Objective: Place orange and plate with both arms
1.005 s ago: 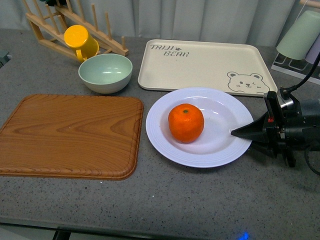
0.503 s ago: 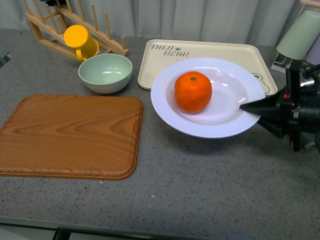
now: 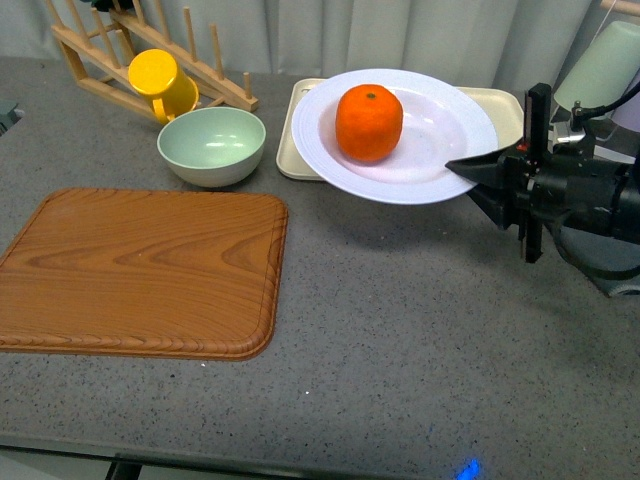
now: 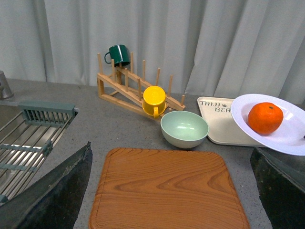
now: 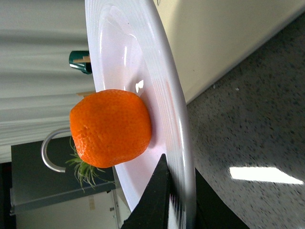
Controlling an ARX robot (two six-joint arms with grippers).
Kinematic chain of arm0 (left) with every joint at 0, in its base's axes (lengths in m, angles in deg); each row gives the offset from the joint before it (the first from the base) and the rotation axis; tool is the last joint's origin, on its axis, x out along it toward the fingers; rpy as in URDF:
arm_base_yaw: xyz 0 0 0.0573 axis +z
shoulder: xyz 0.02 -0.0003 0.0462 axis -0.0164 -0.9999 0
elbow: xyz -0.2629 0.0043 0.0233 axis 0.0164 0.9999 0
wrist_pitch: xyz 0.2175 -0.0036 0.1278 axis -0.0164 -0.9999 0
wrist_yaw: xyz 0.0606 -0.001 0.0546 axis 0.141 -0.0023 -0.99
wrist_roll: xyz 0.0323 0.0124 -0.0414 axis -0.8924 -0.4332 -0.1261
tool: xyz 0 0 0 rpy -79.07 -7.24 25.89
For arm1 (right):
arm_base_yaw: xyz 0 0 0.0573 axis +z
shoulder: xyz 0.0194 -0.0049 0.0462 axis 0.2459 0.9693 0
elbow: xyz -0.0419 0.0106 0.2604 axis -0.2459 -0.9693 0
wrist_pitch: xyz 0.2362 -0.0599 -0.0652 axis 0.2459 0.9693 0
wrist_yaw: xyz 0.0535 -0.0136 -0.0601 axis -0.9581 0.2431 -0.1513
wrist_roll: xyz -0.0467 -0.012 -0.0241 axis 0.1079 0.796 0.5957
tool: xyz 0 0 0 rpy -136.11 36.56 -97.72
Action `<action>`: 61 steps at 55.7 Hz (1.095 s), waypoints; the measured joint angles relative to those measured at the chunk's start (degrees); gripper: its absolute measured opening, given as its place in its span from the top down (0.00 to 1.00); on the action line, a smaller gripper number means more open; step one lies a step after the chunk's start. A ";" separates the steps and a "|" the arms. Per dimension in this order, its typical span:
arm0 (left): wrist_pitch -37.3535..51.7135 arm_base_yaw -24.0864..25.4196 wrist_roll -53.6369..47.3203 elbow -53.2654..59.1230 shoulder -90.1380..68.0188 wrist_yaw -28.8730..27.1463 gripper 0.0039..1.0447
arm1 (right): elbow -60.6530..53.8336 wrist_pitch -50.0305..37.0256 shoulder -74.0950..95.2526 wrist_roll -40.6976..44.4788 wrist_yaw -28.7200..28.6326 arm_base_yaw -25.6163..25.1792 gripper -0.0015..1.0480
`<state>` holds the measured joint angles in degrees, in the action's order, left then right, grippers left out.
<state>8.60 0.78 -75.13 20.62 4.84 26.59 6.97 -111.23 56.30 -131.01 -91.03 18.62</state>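
The orange (image 3: 369, 122) sits in the pale lavender-white plate (image 3: 440, 125). My right gripper (image 3: 472, 172) is shut on the plate's right rim and holds it up in the air over the beige bear tray (image 3: 296, 140). In the right wrist view the jaws (image 5: 178, 200) clamp the ridged rim of the plate (image 5: 124, 43), with the orange (image 5: 109, 128) resting inside. My left gripper is open and empty; its two dark fingers (image 4: 52, 191) frame the wooden board (image 4: 167, 188). The plate (image 4: 286, 136) and orange (image 4: 265, 118) also show at the right of that view.
A wooden cutting board (image 3: 140, 270) lies at the left front. A mint-green bowl (image 3: 211, 145) stands behind it. A wooden rack (image 3: 110, 50) with a yellow mug (image 3: 160, 82) is at the back left. A sink with a grey rack (image 4: 28, 138) is further left.
My right gripper has lifted the plate with the orange off the counter and carried it up and back, over the bear tray. The orange stayed in the plate.
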 joint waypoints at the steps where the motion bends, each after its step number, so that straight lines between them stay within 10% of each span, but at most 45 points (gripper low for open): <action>1: 0.00 0.00 0.00 0.00 0.00 0.00 0.06 | 0.72 -0.09 0.48 -0.44 0.90 0.24 0.97; 61: 0.00 0.00 0.00 0.00 0.00 0.00 0.06 | 20.50 9.53 12.81 -11.89 21.66 3.30 0.95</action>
<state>8.60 0.78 -75.13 20.62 4.84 26.59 27.47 -101.70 69.11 -142.90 -69.37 21.92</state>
